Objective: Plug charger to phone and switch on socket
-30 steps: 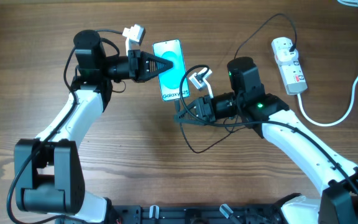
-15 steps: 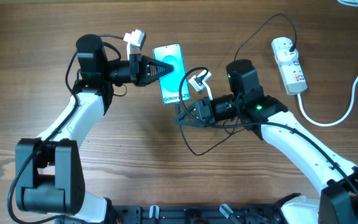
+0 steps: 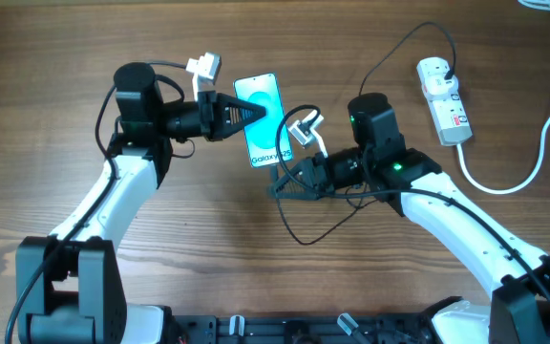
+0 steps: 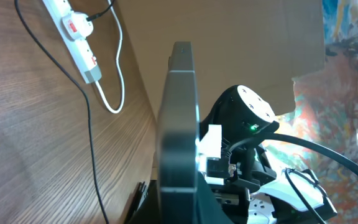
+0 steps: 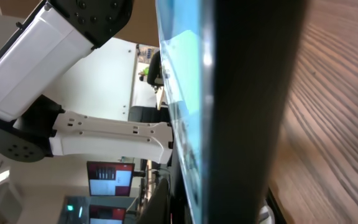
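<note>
The phone (image 3: 273,139), cyan screen up, is held above the table by my left gripper (image 3: 254,113), which is shut on its front and back at one long edge. In the left wrist view the phone (image 4: 178,124) stands edge-on in my left gripper's jaws (image 4: 179,208). My right gripper (image 3: 283,182) sits right at the phone's "Galaxy S25" end. The thin black charger cable (image 3: 299,234) starts at it, so it looks shut on the connector, which is hidden. The phone's edge (image 5: 253,93) fills the right wrist view. The socket (image 3: 444,100) lies at the far right with the charger's plug in it.
A thick white cord (image 3: 533,162) curves from the socket to the right table edge. The charger cable loops on the wood below my right arm, then runs up to the socket. The socket (image 4: 73,31) also shows in the left wrist view, top left.
My left gripper has carried the phone slightly down, bringing its lower end closer to my right gripper. The right gripper has barely shifted.
</note>
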`<state>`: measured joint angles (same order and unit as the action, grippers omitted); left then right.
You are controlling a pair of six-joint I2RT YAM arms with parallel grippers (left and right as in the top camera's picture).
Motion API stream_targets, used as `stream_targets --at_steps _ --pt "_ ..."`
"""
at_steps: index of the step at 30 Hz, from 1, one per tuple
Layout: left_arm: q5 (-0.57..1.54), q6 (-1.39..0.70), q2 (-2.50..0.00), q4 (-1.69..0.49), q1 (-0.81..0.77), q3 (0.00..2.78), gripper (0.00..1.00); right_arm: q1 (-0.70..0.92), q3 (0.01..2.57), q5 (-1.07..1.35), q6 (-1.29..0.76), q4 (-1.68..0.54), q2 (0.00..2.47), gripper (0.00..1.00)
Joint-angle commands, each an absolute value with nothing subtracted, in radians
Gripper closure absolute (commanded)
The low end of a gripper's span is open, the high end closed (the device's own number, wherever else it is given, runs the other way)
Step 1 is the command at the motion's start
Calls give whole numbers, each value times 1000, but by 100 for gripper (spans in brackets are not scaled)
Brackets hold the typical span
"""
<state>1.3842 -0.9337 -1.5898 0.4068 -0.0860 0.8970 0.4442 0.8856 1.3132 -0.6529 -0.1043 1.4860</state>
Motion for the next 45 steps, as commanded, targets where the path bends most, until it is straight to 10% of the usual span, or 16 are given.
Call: stream_targets --at_steps 1,8,24,29,33,45 --pt "1578 -894 -1563 387 -167 831 96 421 942 1230 -600 -64 1469 95" --pt "1578 -894 -1563 398 -162 831 96 421 942 1232 -564 -127 1469 91" --pt "1578 -752 -1565 435 -48 831 96 294 942 1325 -302 -255 1469 37" --pt "1174 -631 -1571 -55 -103 831 96 99 942 1364 -350 -278 1465 31" --pt "1142 -617 -1633 -14 -250 839 96 81 942 1344 -332 -308 1401 32" --pt "1022 -476 -2144 -14 -310 1103 96 81 942 450 -213 -956 925 28"
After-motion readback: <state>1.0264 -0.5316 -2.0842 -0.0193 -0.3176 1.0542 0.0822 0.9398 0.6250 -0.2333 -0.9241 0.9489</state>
